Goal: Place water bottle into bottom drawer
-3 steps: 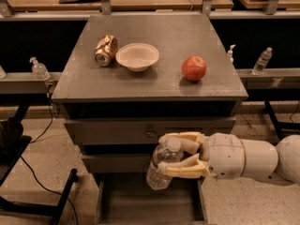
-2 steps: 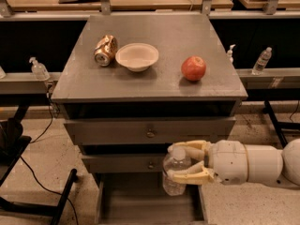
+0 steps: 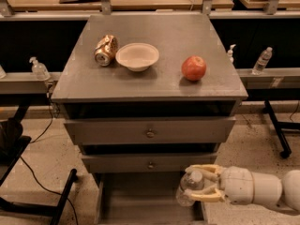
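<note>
My gripper [image 3: 202, 183] reaches in from the lower right and is shut on the water bottle [image 3: 188, 189], a clear ribbed bottle with a white cap. It holds the bottle upright over the right part of the bottom drawer [image 3: 110, 203], a wide shallow grey tray pulled out at the foot of the cabinet. The bottle's lower end is close above the tray; I cannot tell if it touches.
The grey cabinet top [image 3: 93, 78] carries a tipped can [image 3: 106, 50], a white bowl [image 3: 137, 56] and a red apple [image 3: 194, 68]. Two upper drawers with round knobs [image 3: 150, 133] are above the tray. Pump bottles [image 3: 39, 69] and a small bottle [image 3: 261, 60] stand behind.
My gripper has moved right and down with the water bottle, from in front of the middle drawer to low over the right side of the bottom drawer.
</note>
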{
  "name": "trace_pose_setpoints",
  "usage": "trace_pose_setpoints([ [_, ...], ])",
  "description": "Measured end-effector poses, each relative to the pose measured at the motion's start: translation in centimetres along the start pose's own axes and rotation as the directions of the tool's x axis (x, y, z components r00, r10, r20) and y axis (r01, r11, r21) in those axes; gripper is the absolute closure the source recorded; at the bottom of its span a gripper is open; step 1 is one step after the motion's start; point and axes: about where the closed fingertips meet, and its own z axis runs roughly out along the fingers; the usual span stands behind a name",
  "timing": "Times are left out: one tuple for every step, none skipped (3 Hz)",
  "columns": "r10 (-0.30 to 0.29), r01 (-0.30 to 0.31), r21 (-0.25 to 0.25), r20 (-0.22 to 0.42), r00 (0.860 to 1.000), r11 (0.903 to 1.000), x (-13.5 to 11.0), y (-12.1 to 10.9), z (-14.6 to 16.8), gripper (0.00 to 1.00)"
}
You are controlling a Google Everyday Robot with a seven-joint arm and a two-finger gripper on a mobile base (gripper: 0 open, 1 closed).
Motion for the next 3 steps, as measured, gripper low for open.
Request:
trace_pose_setpoints([
  [0.016, -0.016, -0.012, 0.009, 1.000, 0.9998, -0.2, 0.3, 0.8, 1.00],
  [0.019, -0.018, -0.025, 0.030, 0.999, 0.9995, 1.2, 0.4, 1.7, 1.00],
  [0.086, -0.092, 0.080, 0.080, 0.993, 0.9926, 10.3, -2.1, 3.7, 1.00],
])
